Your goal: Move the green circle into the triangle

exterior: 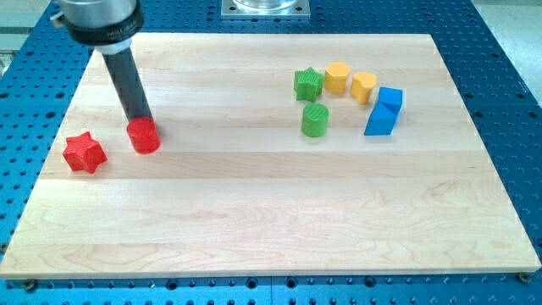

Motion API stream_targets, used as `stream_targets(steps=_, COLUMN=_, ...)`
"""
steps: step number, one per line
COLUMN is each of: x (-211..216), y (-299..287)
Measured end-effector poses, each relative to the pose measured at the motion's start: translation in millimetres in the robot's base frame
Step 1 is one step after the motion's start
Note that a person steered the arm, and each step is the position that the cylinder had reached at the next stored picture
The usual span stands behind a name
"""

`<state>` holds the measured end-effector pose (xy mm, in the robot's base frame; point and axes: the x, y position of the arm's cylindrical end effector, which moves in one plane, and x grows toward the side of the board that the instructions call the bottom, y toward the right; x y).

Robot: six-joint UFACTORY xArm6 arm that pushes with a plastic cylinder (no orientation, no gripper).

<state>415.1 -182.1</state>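
The green circle (315, 120), a short green cylinder, stands right of the board's middle, in the upper half. A blue triangle-like block (378, 122) lies to its right, with a small gap between them. A blue cube (390, 98) touches that blue block from above. My tip (141, 120) is far off at the view's left, right at the top edge of a red cylinder (144, 136). The dark rod slants up from there to the view's top left corner.
A green star (308, 83) sits just above the green circle. A yellow hexagon (337, 77) and another yellow block (364, 86) lie to the star's right. A red star (84, 153) is left of the red cylinder. The wooden board (271, 229) rests on a blue perforated table.
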Motion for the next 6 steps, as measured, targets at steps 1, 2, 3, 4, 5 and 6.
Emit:
stream_targets(steps=1, x=-0.9, y=48.8)
stream_targets(steps=2, x=-1.7, y=124.7)
stream_targets(steps=3, x=-2.8, y=194.5)
stream_targets(steps=4, x=-18.8, y=269.5)
stream_targets(steps=5, x=-34.4, y=316.2)
stream_targets(steps=6, x=-58.6, y=317.8)
